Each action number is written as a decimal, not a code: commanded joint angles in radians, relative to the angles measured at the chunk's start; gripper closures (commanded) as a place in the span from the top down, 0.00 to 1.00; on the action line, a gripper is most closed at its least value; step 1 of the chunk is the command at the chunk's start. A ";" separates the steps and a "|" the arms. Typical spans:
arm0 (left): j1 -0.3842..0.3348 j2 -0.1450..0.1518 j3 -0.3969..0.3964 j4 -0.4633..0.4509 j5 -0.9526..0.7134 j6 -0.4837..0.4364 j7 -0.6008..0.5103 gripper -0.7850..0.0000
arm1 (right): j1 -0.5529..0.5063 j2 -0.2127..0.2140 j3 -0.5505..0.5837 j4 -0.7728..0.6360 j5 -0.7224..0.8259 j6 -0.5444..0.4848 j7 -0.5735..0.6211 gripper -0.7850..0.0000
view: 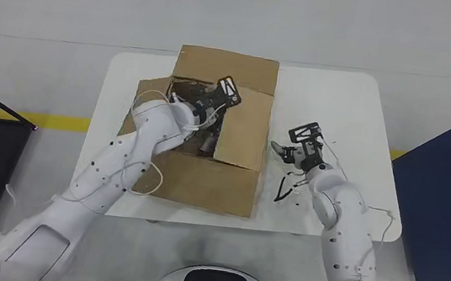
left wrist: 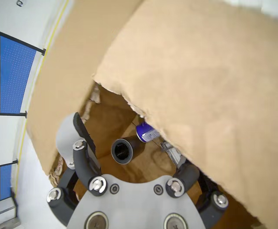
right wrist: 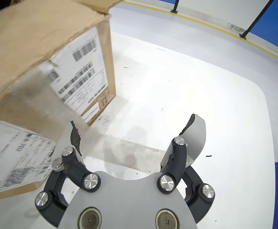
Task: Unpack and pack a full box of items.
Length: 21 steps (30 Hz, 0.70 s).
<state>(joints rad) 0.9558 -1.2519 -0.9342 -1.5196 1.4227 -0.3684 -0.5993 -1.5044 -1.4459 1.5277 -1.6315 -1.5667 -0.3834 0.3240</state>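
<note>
**Supervisor:** Left fingers?
**Operator:** I read the left gripper (left wrist: 120,132) spread wide inside the box (left wrist: 184,65), gripping nothing. A black tube (left wrist: 123,150) lies between the fingers, with a blue can (left wrist: 146,133) just beyond.
**Supervisor:** Right?
**Operator:** My right gripper (right wrist: 133,123) stands open and empty over the table (right wrist: 195,86). Barcode labels (right wrist: 80,71) cover the box wall beside one finger.

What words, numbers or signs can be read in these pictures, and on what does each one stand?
Shipping label on the cardboard box side: barcodes and fine print, too small to read.
Second label, on a nearer part of the box: upside down and blurred, large characters roughly "W 8702", the rest unreadable.
Blue cylinder inside the box: white label, too small to read.
</note>
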 commanded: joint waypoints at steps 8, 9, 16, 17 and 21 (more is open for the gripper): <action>0.010 -0.015 0.025 -0.094 0.027 0.092 0.127 1.00 | -0.010 0.021 0.049 0.048 0.080 -0.120 -0.086 1.00; -0.002 -0.021 0.047 -0.089 0.033 0.096 0.126 1.00 | -0.018 0.024 0.074 0.049 0.102 -0.117 -0.118 1.00; -0.118 -0.079 0.181 -0.017 0.024 0.138 0.128 1.00 | -0.158 0.045 0.272 0.056 0.293 -0.162 -0.392 1.00; -0.136 -0.089 0.201 0.000 0.026 0.142 0.122 1.00 | -0.178 0.048 0.306 0.060 0.326 -0.172 -0.424 1.00; -0.192 -0.129 0.277 0.092 0.020 0.166 0.111 1.00 | -0.225 0.061 0.429 0.089 0.451 -0.224 -0.505 1.00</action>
<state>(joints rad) 0.7762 -1.3707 -0.6784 -1.4562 1.4427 -0.2084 -0.4847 -1.7212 -1.3873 1.9290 -1.5478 -1.1452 -0.5951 -0.1702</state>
